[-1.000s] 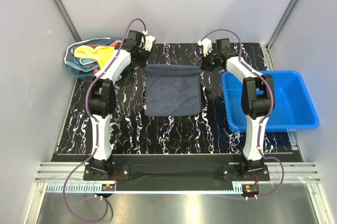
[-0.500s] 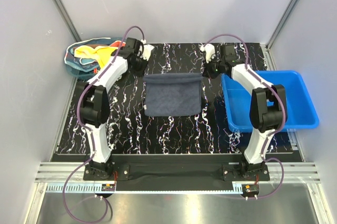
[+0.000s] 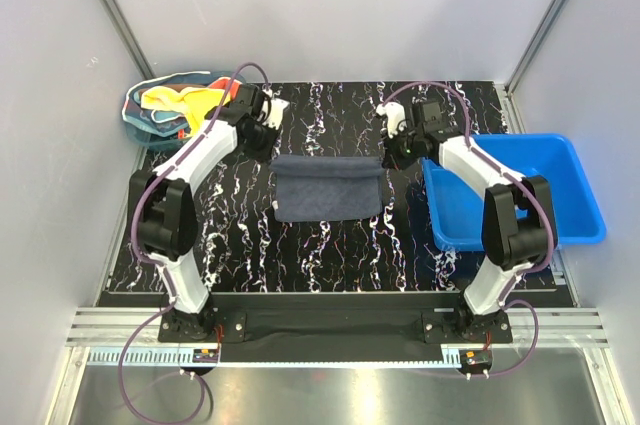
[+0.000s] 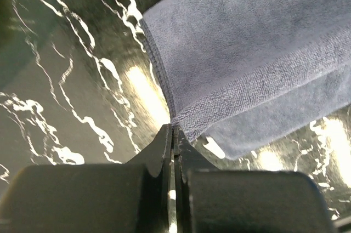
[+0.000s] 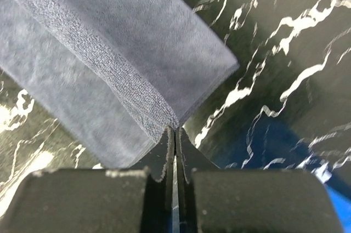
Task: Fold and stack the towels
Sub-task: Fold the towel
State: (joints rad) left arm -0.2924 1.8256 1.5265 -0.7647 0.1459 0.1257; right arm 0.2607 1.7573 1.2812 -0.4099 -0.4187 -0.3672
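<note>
- The step in hand seems to be the first fold of the dark grey-blue towel [image 3: 328, 193]. It lies in the middle of the worktop [image 3: 330, 265], between the two arms, with its far edge lifted.
- The left fingers [image 4: 173, 133] are clenched on the far left corner of this towel, and the right fingers [image 5: 174, 133] are clenched on the far right corner.
- In both wrist views the pinched edge rises from the tips and a lower layer of the same cloth lies under it. So the cloth is partly doubled.
- The next move, as I judge it, asks both arms to set the held edge down at equal height and pace. They then let go.
- If one arm goes ahead of the other, the fold may come out skewed.
- The other towels [image 3: 168, 98] lie in the basket [image 3: 135, 117] at the far left, and the blue bin [image 3: 570, 180] stands at the right.
</note>
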